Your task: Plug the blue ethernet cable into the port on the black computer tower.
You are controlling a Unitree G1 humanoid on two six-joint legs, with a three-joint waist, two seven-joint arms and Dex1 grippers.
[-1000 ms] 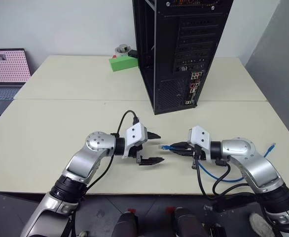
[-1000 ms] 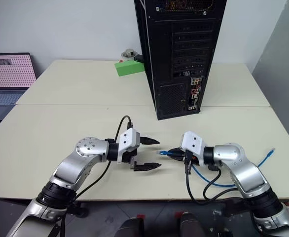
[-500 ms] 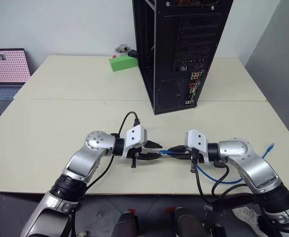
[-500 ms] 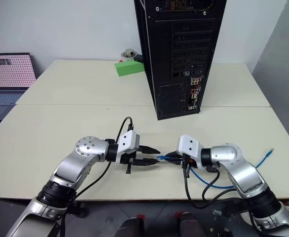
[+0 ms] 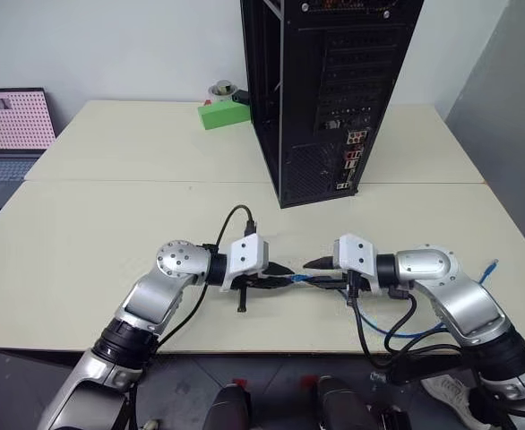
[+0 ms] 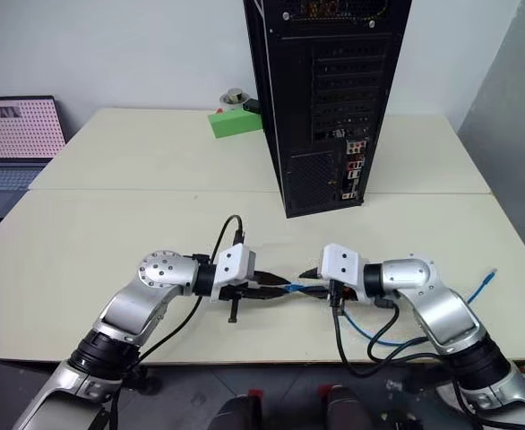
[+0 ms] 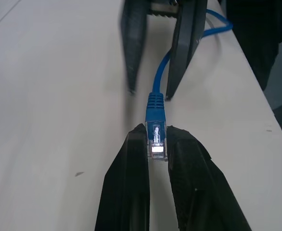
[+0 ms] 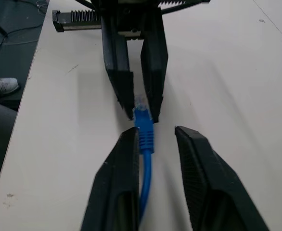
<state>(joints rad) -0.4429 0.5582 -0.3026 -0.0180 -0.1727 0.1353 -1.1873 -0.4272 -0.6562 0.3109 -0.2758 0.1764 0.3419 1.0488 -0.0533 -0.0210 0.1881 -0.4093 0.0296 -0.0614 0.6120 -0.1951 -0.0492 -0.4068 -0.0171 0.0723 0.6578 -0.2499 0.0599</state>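
Handover of the plug in progress, near edge of the table (image 5: pixel 92 224). Far left: laptop (image 5: pixel 10 125); further along, green block (image 5: pixel 223 113) just beside the black computer tower (image 5: pixel 330 98). Left gripper (image 7: pixel 156 144) pinched closed on the clear plug of the blue ethernet cable (image 7: pixel 155 108), plug tip pointing back into the grip. Facing it from the right, right gripper (image 8: pixel 153 137) part open, fingers (image 8: pixel 124 163) parted around the cord, cord lying against one finger; looks released or nearly so, cannot tell for certain. Rest of the cable looping on the table by the near right edge, spare end (image 5: pixel 490 267) lying far right on the table. Tower standing at the far centre, rear panel toward the robot, port (image 5: pixel 353 140) somewhere in the connector cluster low on that panel, well apart from both grippers.

To do well: keep left pinch firm on the plug body, open right wider before backing away so the cord does not drag. Probably needs the plug tip turned outward before any approach to the port. Risk: plug slipping or twisting in the pinch.
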